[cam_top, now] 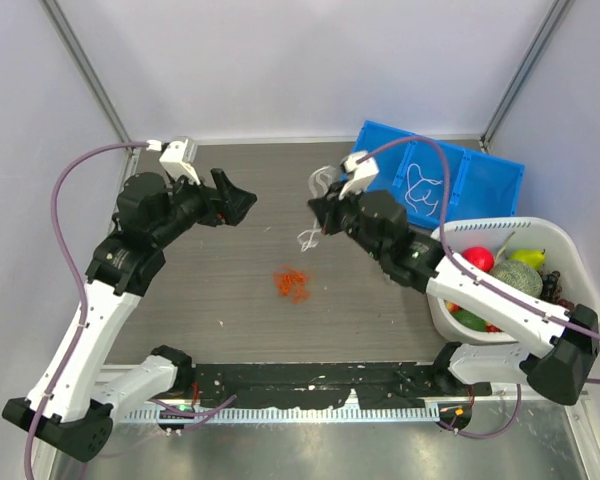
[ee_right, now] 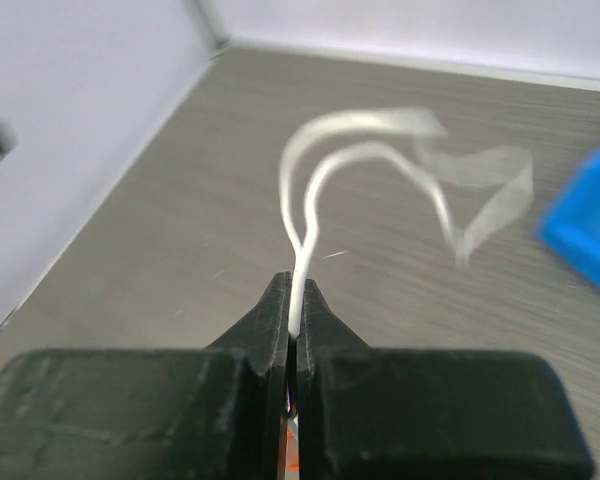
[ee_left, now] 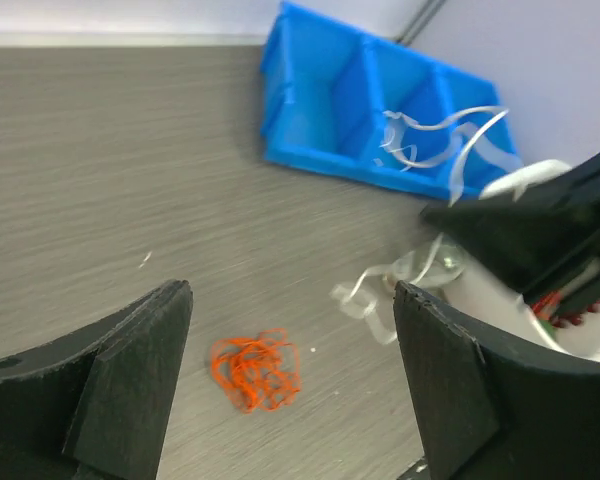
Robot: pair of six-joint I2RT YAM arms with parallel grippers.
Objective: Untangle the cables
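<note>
The right gripper (ee_right: 295,292) is pinched shut on one strand of the white cable (ee_right: 352,150), and the loops rise blurred above the tips, mid-frame in the right wrist view. The left gripper (ee_left: 292,300) has its jaws wide apart and holds nothing as it hovers over the table (ee_left: 100,160). Risks: the strand is thin and caught only at the very tips, so a pull may slip it free. A pull may also drag the whole white bunch along instead of parting it, since the empty left jaws leave the far end unanchored. The lower part of the cable trails toward the table at centre of the top view; whether it touches, I cannot tell. It lies near the red-orange clump (cam_top: 292,283) just below it in frame and could snag there. More white cord (cam_top: 420,190) sits in the blue bin (cam_top: 485,185), upper right, and a swing that way might catch it. Pose: the right arm reaches from lower right up and leftward past the white basket (cam_top: 485,226), wrist pointing left. The left arm rises from lower left with a bent elbow, wrist pointing right, tips facing the right gripper, near but apart.
</note>
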